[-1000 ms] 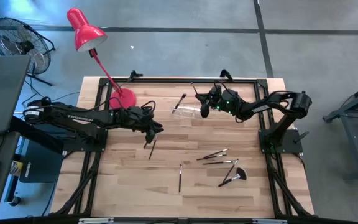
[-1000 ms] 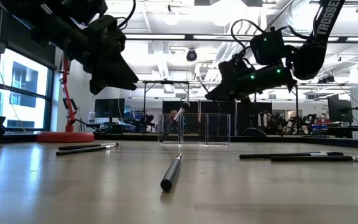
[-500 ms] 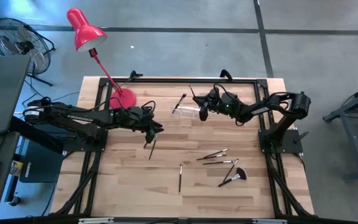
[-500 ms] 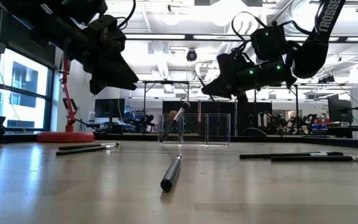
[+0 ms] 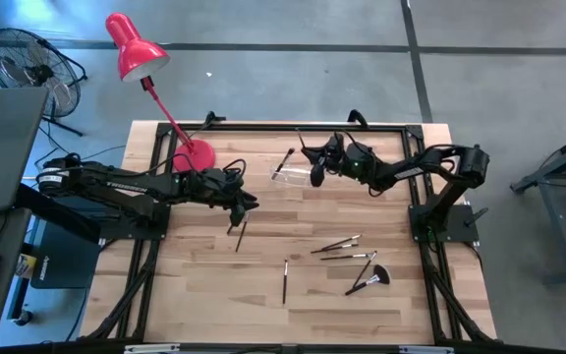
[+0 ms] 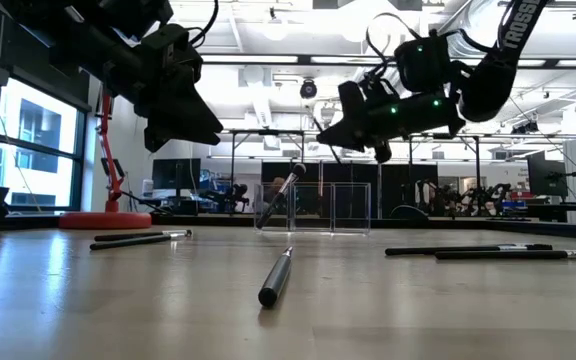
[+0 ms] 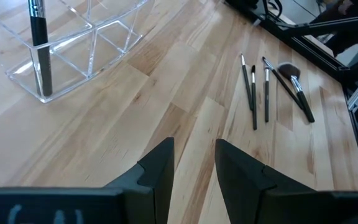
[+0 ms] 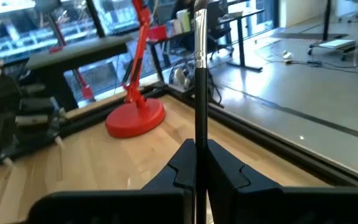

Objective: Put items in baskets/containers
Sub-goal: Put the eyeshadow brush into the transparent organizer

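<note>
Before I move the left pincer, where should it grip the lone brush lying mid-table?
Probably mid-handle, coming straight down from above and straddling the shaft: the lone brush lies flat on the table, thin and long, with nothing close beside it.

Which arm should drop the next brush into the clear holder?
Right. The right claw is shut on a brush and hangs beside the clear holder. The left claw is open, empty, farther off above the table.
</note>
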Robot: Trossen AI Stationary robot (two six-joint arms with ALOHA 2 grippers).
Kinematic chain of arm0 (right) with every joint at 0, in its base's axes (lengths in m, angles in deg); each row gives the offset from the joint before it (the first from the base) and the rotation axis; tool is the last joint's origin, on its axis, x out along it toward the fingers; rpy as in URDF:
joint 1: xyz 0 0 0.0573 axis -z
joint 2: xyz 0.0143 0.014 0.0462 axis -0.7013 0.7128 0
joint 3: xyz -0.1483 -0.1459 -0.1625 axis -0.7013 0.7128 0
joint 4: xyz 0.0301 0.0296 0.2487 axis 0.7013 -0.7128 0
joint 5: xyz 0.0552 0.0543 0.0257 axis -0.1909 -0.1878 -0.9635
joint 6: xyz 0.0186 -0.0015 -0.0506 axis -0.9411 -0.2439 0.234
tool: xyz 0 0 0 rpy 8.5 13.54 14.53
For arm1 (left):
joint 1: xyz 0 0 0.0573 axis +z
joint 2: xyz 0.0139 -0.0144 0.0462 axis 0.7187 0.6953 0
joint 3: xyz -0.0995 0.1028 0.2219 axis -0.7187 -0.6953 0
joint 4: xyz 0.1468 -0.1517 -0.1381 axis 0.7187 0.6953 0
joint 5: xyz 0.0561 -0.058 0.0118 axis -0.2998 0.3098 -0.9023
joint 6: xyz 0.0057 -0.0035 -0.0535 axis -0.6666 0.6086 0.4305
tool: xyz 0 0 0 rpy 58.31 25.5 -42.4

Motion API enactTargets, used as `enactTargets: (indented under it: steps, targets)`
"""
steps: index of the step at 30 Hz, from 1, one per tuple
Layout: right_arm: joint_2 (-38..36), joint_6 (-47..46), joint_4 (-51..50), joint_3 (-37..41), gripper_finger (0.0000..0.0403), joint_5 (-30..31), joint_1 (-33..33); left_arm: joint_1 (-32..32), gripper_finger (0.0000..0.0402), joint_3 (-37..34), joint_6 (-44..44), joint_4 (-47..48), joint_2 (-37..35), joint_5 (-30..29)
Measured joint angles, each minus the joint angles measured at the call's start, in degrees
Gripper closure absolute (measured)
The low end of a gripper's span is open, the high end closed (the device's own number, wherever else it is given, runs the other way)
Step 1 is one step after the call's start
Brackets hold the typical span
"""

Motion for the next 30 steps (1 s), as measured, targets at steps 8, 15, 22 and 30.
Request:
enactTargets:
  steps: [8,15,22,30]
  targets:
    - [0.0,-1.5,-1.1,2.5,0.0392,-1.8,0.0,0.0,0.0287,0.0,1.2,0.0,0.0,0.4]
    - [0.1,-3.1,0.7,5.6,0.0390,-1.3,0.0,0.0,0.0287,0.0,1.2,0.1,0.0,0.3]
    - [0.1,-3.1,-1.2,6.6,0.0357,1.0,0.0,0.0,0.0287,0.0,0.0,0.1,0.0,0.1]
    - [0.1,-3.1,-0.9,6.5,0.0346,1.0,0.0,0.0,0.0287,0.0,0.0,0.3,0.0,0.1]
